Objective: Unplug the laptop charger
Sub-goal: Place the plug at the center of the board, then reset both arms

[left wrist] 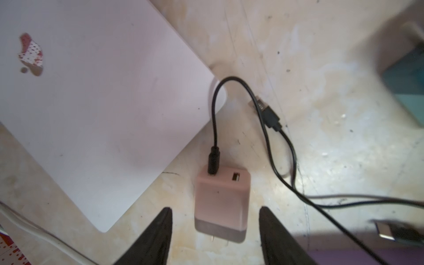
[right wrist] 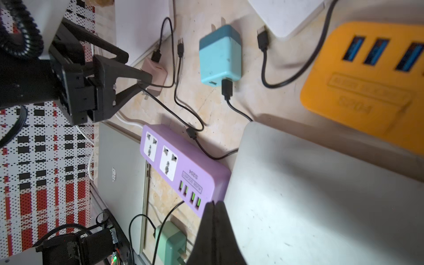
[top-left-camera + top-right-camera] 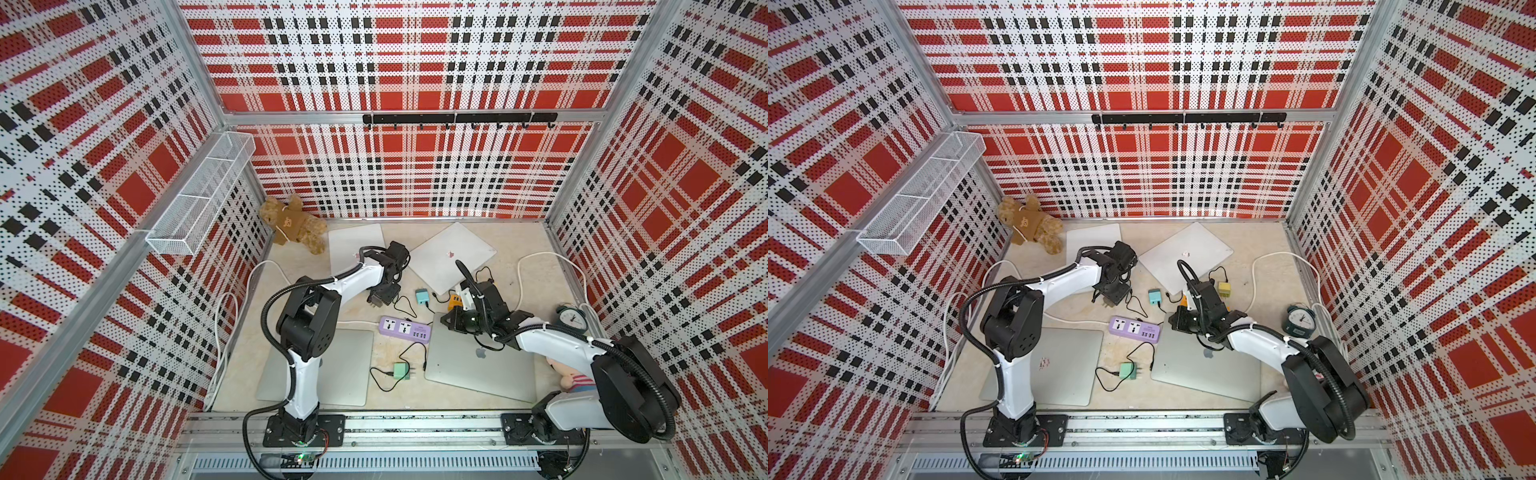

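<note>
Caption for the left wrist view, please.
Open left gripper straddles a pink charger lying on the table, black cable attached, beside a pale laptop.

You can read "4USB SOCKET" and "S204" printed on the purple power strip (image 2: 183,169). The orange power strip (image 2: 367,87) carries a raised label too blurred for you to read. The grey laptop (image 3: 465,370) shows an apple logo.

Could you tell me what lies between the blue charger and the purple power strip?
Only black cables crossing the tabletop, shown in the right wrist view.
</note>
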`<state>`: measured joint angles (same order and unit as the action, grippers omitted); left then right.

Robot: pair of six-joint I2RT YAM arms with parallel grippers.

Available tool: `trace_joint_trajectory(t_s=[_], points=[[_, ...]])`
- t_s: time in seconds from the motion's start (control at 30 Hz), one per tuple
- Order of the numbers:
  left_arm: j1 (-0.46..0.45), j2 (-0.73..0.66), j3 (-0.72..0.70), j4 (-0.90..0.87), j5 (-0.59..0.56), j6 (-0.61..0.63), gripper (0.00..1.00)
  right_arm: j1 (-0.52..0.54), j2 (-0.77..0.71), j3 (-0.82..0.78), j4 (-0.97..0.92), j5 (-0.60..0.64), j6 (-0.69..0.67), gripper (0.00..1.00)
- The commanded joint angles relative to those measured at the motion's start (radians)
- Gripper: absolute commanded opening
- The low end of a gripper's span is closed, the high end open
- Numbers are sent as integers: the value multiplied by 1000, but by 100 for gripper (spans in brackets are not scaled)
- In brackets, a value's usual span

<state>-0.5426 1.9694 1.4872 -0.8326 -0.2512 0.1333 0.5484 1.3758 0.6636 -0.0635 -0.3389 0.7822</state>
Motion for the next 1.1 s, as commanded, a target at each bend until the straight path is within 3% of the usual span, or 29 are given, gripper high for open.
trace_joint_trajectory(t_s=[0.0, 0.13, 0.27, 0.3, 0.33, 0.37, 0.47, 0.6, 0.7, 0.83, 0.97, 1.07], points=[[9, -74, -31, -2, 0, -16, 63, -7, -34, 41, -34, 24, -18, 5], [29, -168, -79, 60, -9, -65, 63, -9, -73, 75, -70, 63, -36, 8], [46, -326, -180, 233, -60, -104, 68, -26, -119, 90, -107, 101, -78, 17], [48, -362, -203, 274, -63, -106, 73, -33, -130, 92, -114, 103, -89, 21], [49, -404, -237, 326, -95, -124, 99, -41, -141, 93, -121, 106, -99, 25], [52, -456, -274, 379, -104, -133, 98, -52, -155, 93, -129, 113, -107, 29], [86, -589, -374, 518, -94, -170, 98, -80, -197, 88, -141, 139, -133, 54], [127, -781, -556, 756, -83, -204, 98, -89, -262, 74, -154, 262, -176, 79], [158, -955, -772, 1009, -42, -189, 98, -89, -314, 39, -131, 360, -203, 100], [173, -1177, -1128, 1457, -99, -173, 98, -89, -360, 13, -118, 432, -271, 100], [186, -1287, -1450, 1976, -179, -158, 98, -90, -413, -57, -34, 470, -349, 100], [213, -1292, -1547, 2095, -285, -190, 98, -89, -461, -141, 82, 507, -450, 100]])
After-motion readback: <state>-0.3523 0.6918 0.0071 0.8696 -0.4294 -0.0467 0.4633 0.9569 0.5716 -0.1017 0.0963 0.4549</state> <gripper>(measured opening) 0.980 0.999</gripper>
